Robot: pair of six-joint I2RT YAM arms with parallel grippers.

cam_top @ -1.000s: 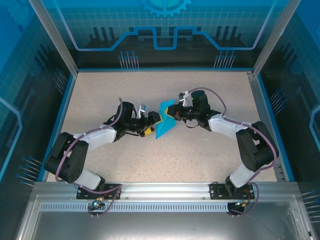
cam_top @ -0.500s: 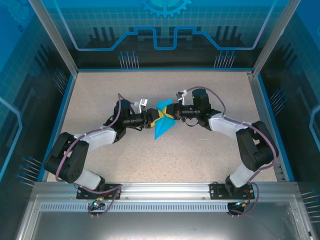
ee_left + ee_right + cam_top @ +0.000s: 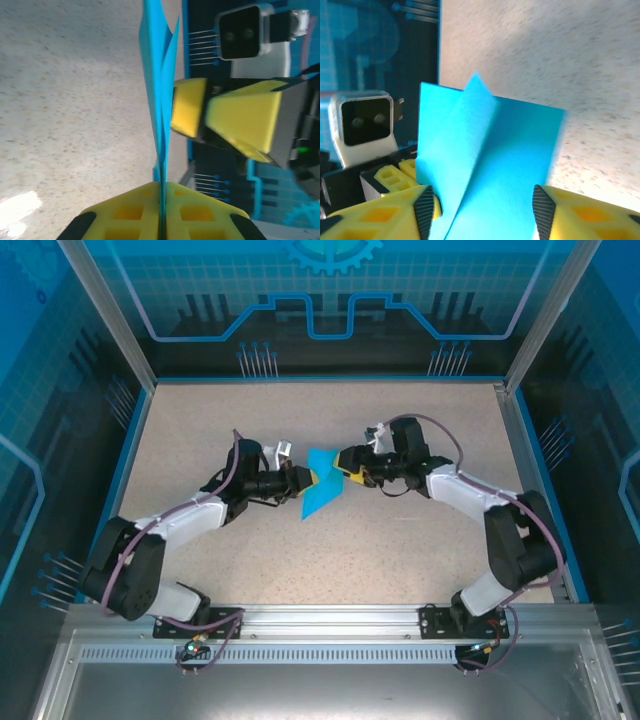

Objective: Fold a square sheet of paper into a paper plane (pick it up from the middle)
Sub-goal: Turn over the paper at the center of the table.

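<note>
L gripper [image 3: 305, 478] now clamps paper [image 3: 320, 496]; R gripper [image 3: 342, 461] opened.

Premises: a robotics laboratory test cell, not a domestic or retail setting.

Evidence: a speckled beige table [image 3: 200, 430] is enclosed on its left, right and far sides by translucent blue panels [image 3: 330, 300]. These are printed with circuit lines and a gear emblem [image 3: 332, 250] and held in aluminium frame posts [image 3: 105, 310]. An aluminium rail [image 3: 330, 615] runs along the table's near edge. A cabled left arm [image 3: 180, 520] and right arm [image 3: 470, 495] are bolted to it. A blue rim [image 3: 330, 379] borders the table.
</note>
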